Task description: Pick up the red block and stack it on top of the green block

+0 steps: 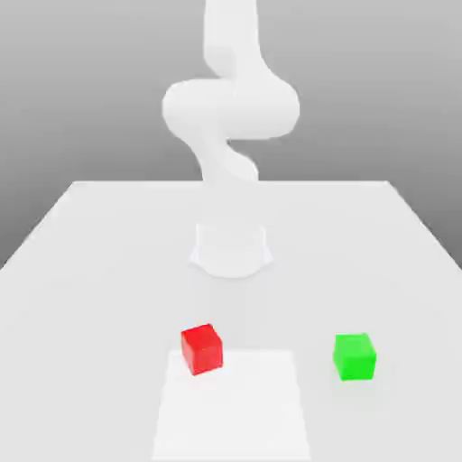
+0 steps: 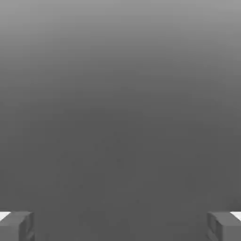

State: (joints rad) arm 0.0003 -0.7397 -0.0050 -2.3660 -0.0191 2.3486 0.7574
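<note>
The red block point(image 1: 201, 349) sits on the white table point(image 1: 99, 262), near its front and a little toward the exterior view's left. The green block point(image 1: 354, 356) rests on the table at the same depth, well apart from it toward the exterior view's right. Nothing lies on either block. In the hand view my gripper point(image 2: 120, 226) is open, its two grey fingertips point(image 2: 16, 226) standing far apart with nothing between them and a plain grey backdrop beyond.
The white arm point(image 1: 230, 108) rises from its round base point(image 1: 231, 248) at the table's middle, behind both blocks. A lighter square patch point(image 1: 232, 411) marks the table's front, its back edge partly under the red block.
</note>
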